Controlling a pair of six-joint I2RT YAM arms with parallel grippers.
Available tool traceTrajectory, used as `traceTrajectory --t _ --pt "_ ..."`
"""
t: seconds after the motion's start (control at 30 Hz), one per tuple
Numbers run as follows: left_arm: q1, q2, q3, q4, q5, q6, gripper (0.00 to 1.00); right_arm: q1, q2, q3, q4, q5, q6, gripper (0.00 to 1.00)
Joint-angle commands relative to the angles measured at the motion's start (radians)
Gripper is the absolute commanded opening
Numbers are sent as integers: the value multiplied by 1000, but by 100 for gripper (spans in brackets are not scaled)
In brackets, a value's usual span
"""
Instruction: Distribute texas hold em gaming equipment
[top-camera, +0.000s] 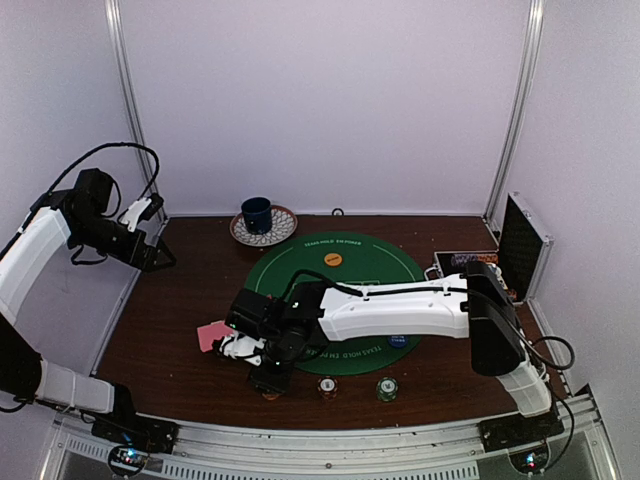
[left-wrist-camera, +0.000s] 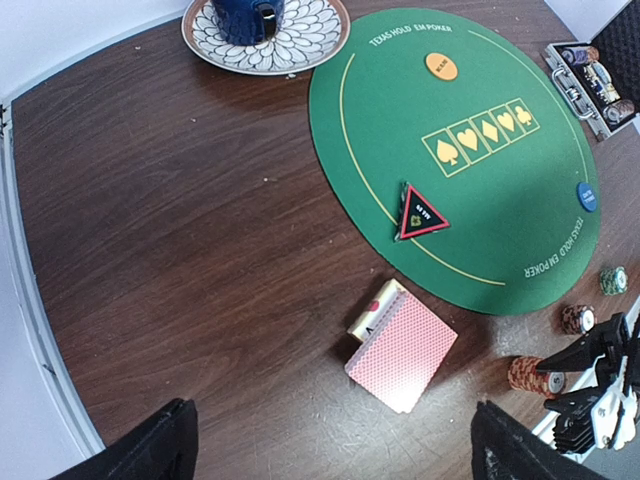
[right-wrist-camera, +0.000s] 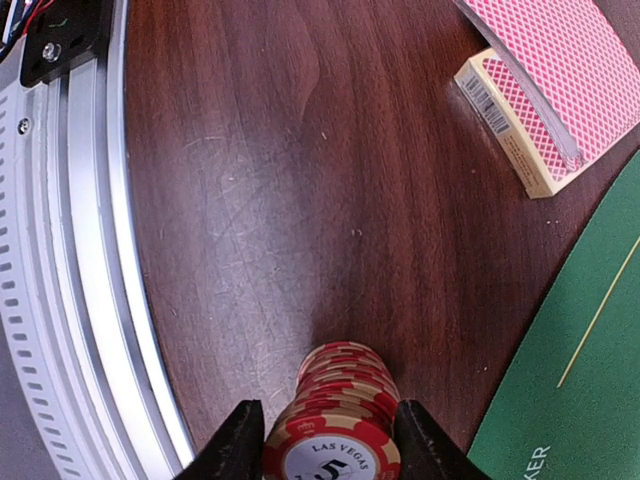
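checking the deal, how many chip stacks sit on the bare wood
3 along the near edge: red stack between the right jaws, brownish stack next, green stack rightmost. More may sit in the case.

A round green mat (left-wrist-camera: 470, 150) is recorded on the brown table (left-wrist-camera: 180, 220). On the mat, an orange disc (left-wrist-camera: 441, 65) is seen at the far side, a blue disc (left-wrist-camera: 587, 196) at the right edge and a triangle marker (left-wrist-camera: 419, 213) at the near-left edge. Just off its near-left edge, pink-backed cards (left-wrist-camera: 401, 352) are propped on a card box (left-wrist-camera: 372, 312). Outside its near rim an orange chip stack (left-wrist-camera: 533, 376), a red chip stack (left-wrist-camera: 577, 319) and a green chip stack (left-wrist-camera: 614, 280) are ranged.
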Motion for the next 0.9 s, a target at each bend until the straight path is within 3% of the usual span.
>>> traceTrajectory --t 0.0,0.1,0.3,0.47,0.87 --pt "5 -8 32 -2 20 11 97 -5 19 -3 10 24 6 51" --pt "6 -11 30 -2 22 11 98 -8 23 -4 8 27 9 60" --pt "5 -11 32 -2 25 10 98 -11 23 -14 18 36 16 62" --pt "6 -10 35 -3 25 8 98 -23 23 -35 30 30 26 59" --pt "5 -14 32 -2 26 8 97 -26 -9 -61 54 -1 34 39"
